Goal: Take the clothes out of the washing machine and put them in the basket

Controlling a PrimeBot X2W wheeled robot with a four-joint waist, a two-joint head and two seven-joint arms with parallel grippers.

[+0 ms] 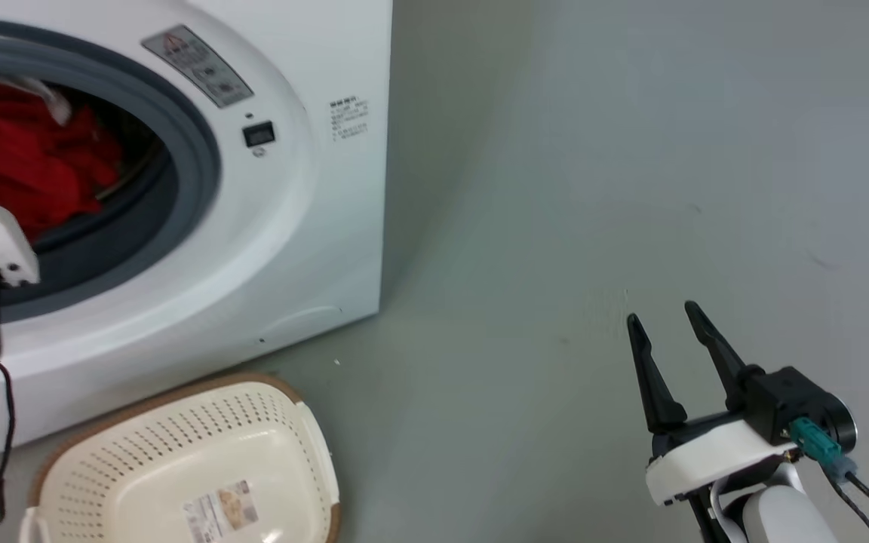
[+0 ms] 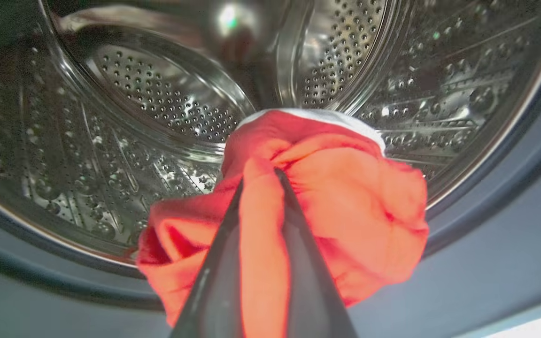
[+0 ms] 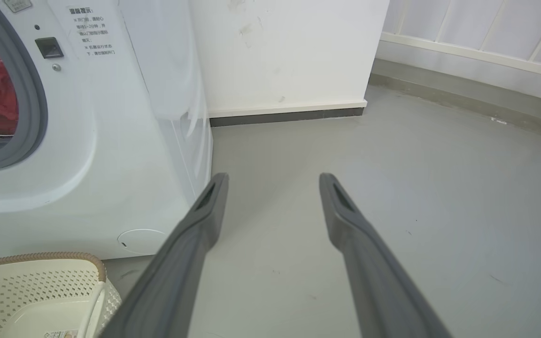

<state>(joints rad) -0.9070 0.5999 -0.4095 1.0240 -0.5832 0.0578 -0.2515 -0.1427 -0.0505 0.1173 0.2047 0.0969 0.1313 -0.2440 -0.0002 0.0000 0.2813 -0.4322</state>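
At the far left the clothes [image 2: 345,197] are a bright red, soft, creased bundle with a white edge along the top; they sit within the porthole of the washing machine [image 1: 291,226], in front of its perforated steel drum [image 2: 158,94]; the left pincer [image 2: 260,178] is clamped on a fold of them; below, the cream basket [image 1: 155,396], brown-rimmed, has a paper label on its base; further right, the right pincer [image 1: 662,312] hovers over the grey floor [image 1: 517,264], fingers apart.
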